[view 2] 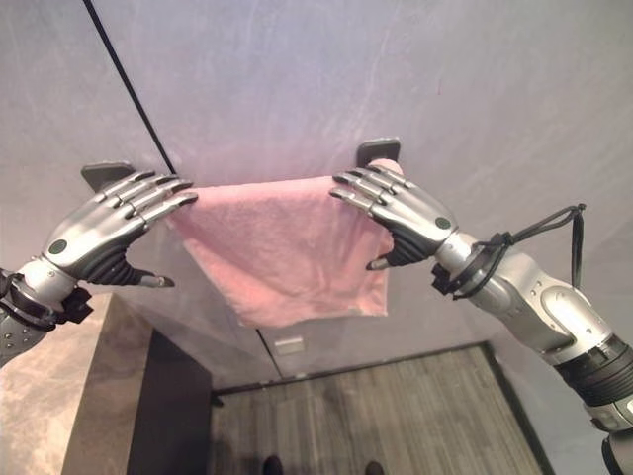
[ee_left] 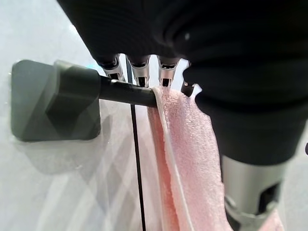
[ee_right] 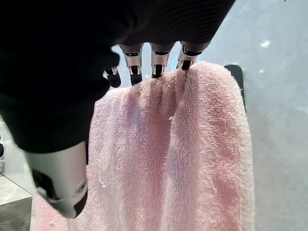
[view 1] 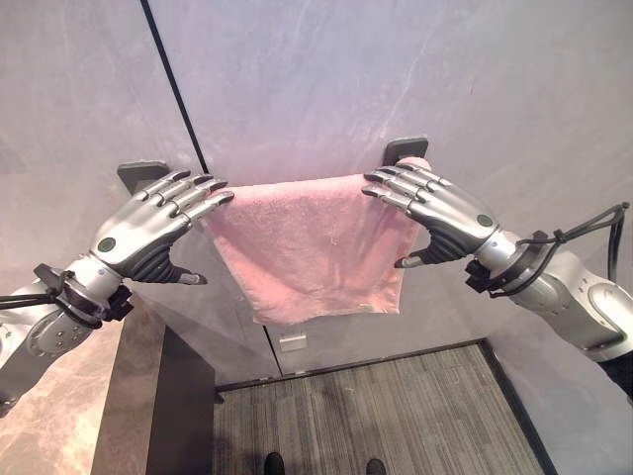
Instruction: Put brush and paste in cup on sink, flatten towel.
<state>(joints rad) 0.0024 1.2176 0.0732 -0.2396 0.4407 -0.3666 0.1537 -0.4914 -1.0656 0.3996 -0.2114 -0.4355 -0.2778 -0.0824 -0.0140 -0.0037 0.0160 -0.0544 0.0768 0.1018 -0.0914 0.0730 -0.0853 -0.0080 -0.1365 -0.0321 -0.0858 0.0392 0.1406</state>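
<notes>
Fluffy pink towel (view 1: 309, 242) (draped on bar), straight fingers (view 1: 188, 198) of both hands atop.

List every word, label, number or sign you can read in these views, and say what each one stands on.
None can be read.
The pink towel, the dark rail it hangs on and the rail's two wall brackets carry no print.
The grey wall bears no lettering.
The small white plate low on the wall is too small to tell whether it bears any text.
</notes>
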